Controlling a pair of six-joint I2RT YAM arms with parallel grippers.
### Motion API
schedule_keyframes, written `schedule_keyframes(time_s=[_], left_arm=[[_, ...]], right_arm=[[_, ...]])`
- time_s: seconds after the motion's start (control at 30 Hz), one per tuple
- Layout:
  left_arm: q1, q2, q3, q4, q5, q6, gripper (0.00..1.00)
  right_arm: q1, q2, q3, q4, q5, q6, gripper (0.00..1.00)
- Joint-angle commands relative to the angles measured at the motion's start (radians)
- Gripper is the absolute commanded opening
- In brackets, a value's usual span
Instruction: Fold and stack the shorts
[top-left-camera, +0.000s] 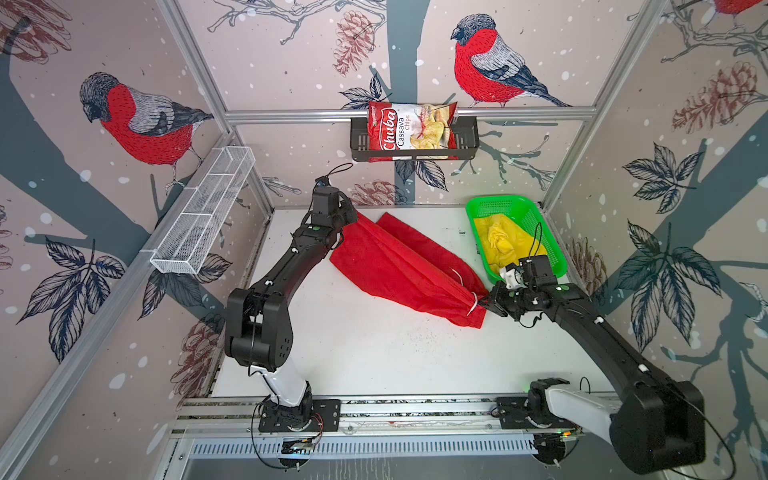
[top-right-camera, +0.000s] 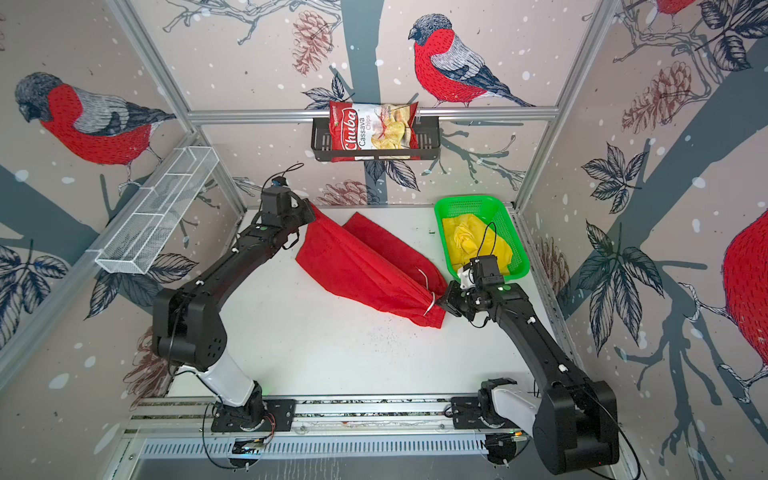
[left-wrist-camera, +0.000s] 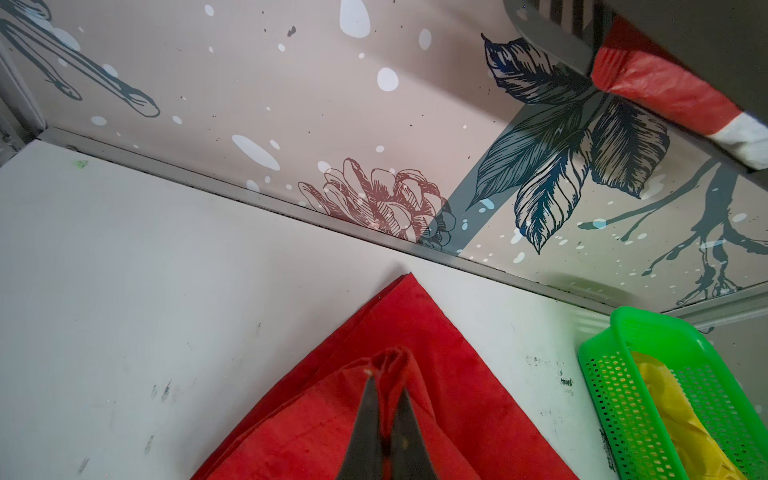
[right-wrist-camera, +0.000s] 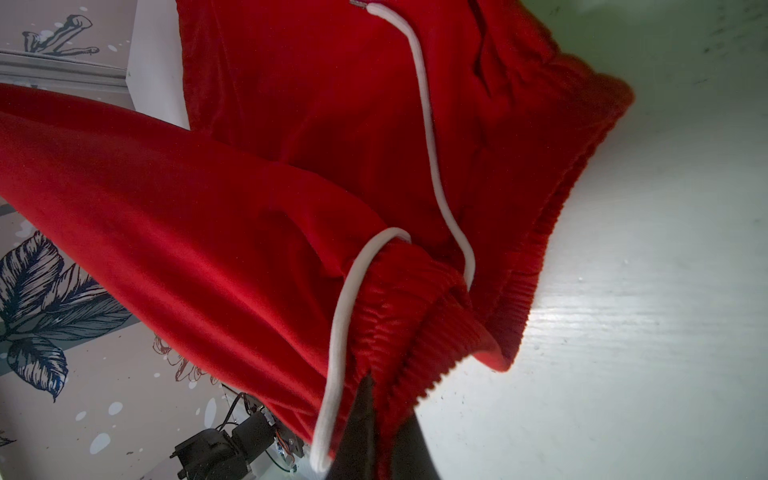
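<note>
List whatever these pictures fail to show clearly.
- Left claw: in both top views, its tips are hidden beneath its own housing and the red shorts.
- Right claw: in the right wrist view, its tips are buried in waistband folds.
- Yellow shorts: crumpled in the green basket, partly behind the right arm in both top views; tag too small.

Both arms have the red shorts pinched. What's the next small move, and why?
Probably lower both grippers, keeping them apart, to lay the held edge over the other leg, folding the red shorts in half. Both are shut on opposite ends, the leg end and the waistband, with the cloth stretched between them.
</note>
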Motion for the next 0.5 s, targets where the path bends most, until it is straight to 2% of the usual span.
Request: schedule_keyframes(time_s=[0.0, 0.47], left_arm=[[0.005, 0.03, 0.036, 0.146, -0.09, 0.003, 0.0], [0.001, 0.22, 0.146, 0.176, -0.017, -0.016, 0.0]], right_arm=[[-0.01, 0.016, -0.003, -0.086, 0.073, -0.034, 0.02], [-0.025, 0.079, -0.003, -0.032, 0.083, -0.034, 0.02]])
